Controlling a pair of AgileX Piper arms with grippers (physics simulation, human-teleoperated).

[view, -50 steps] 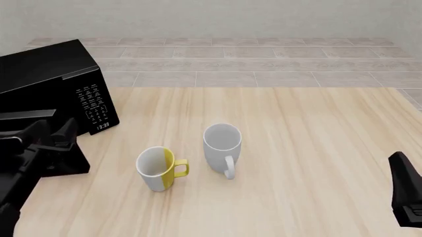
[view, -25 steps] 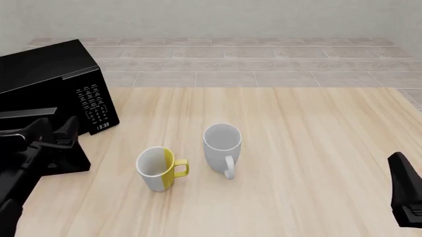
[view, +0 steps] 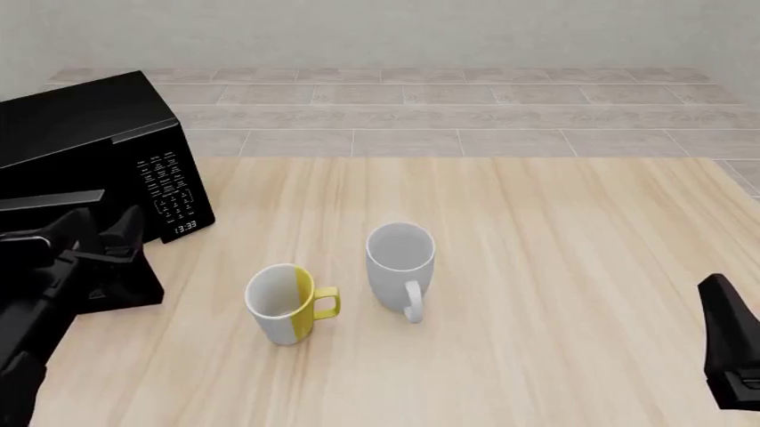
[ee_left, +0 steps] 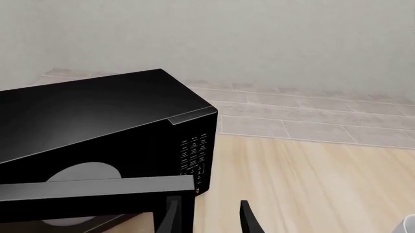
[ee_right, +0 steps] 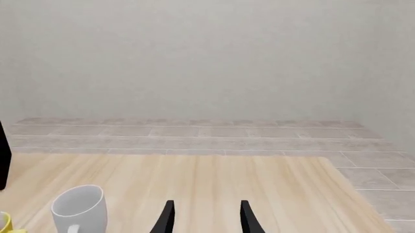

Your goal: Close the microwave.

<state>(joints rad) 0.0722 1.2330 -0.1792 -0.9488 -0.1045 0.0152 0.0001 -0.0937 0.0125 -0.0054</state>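
The microwave [view: 84, 142] is a glossy black box at the table's far left, its button panel [view: 173, 191] facing right. Its door [view: 125, 285] stands partly open, swung out toward the near side. In the left wrist view the microwave [ee_left: 97, 121] fills the left part of the frame and the door's top edge [ee_left: 97, 188] crosses in front of the lit cavity. My left gripper [view: 101, 233] is open at the door's free end, with one finger [ee_left: 170, 218] against the outer face. My right gripper [view: 727, 351] is open and holds nothing, low at the near right edge.
A yellow-and-white mug [view: 285, 302] and a pale grey mug [view: 400, 258] stand upright side by side mid-table, right of the door. The grey mug [ee_right: 79, 206] also shows in the right wrist view. A tiled floor and a wall lie beyond the table's far edge.
My left gripper has moved slightly forward and the door has swung a little toward the microwave body. The right arm and both mugs have not moved.
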